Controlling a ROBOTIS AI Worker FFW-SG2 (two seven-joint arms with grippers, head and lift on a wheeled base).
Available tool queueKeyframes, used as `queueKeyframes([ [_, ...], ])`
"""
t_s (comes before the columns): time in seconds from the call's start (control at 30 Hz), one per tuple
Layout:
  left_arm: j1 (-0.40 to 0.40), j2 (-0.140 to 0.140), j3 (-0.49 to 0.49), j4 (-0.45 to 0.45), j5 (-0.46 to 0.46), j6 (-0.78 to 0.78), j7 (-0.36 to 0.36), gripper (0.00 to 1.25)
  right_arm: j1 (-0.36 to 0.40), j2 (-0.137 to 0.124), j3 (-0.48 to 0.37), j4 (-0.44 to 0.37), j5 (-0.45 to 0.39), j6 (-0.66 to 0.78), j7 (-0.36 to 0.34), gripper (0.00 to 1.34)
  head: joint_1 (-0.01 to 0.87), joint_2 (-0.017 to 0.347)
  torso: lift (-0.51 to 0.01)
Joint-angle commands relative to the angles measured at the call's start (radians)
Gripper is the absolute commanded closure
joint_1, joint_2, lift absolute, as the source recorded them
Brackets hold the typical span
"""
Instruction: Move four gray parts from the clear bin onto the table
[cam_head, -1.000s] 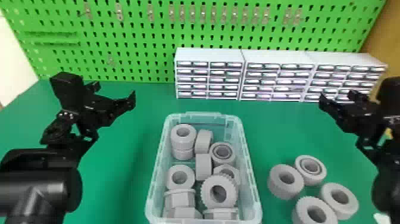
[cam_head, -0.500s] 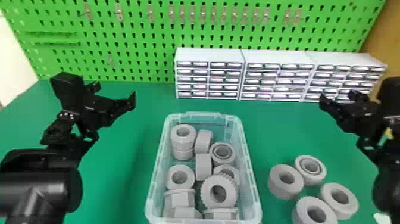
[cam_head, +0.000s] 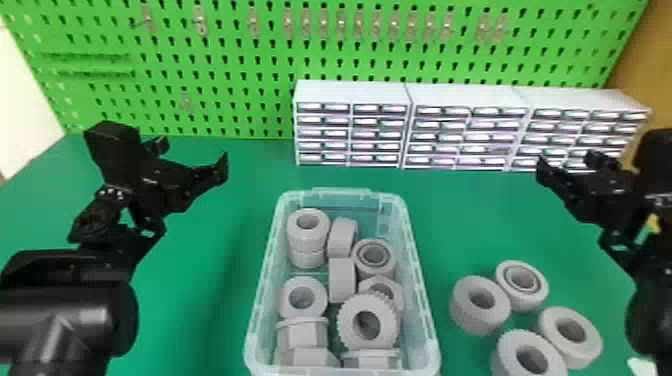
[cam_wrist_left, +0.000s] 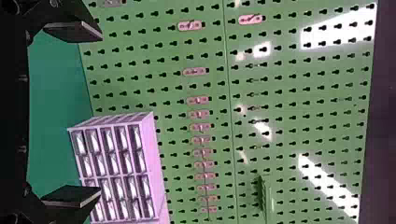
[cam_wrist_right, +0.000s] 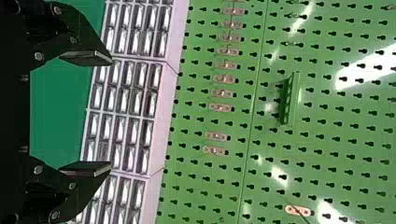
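"Starting from the left, what does the black two-fingered left gripper (cam_wrist_left: 100, 113) hold?"

"Nothing; its jaws stand wide apart, beyond the bin's left side and above the green tabletop (cam_head: 215, 290)"

"And the clear plastic bin (cam_head: 424, 305)?"

"It sits upright in the middle with plenty inside: plain rings, hexagonal pieces and a big gray toothed gear (cam_head: 349, 312) leaning near the front"

"So is the job finished?"

"I'd say so. Four gray parts lie on the table just right of the bin: a thick gray plain ring (cam_head: 467, 320), a gray ring with an inner ring (cam_head: 536, 301), a gray ring with a seemingly ribbed edge (cam_head: 507, 346) and another plain gray ring (cam_head: 589, 346). That makes the four, and I judge none is left to move"

"What about the far right?"

"The black two-fingered right gripper (cam_wrist_right: 111, 114) is empty too, jaws wide, above the table beyond those parts"

"Anything different from a second ago?"

"Nothing I can see: both arms keep their places, and the bin and the four parts lie as they did"
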Motion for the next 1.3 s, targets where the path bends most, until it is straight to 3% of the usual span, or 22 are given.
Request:
queueKeyframes([
  [0.0,0.000,0.000,-0.001,0.000,0.000,0.000,0.000,0.13,-0.004,-0.003,0.001,-0.004,0.000,0.021,0.000,0.47,0.678,0.034,-0.050],
  [0.77,0.002,0.000,0.002,0.000,0.000,-0.002,0.000,0.13,-0.008,-0.021,0.019,-0.007,0.000,0.020,0.000,0.47,0.678,0.034,-0.050],
  [1.27,-0.005,0.002,0.000,0.000,-0.002,-0.003,0.000,0.13,-0.005,-0.018,0.007,-0.007,-0.005,0.020,0.000,0.47,0.678,0.034,-0.050],
])
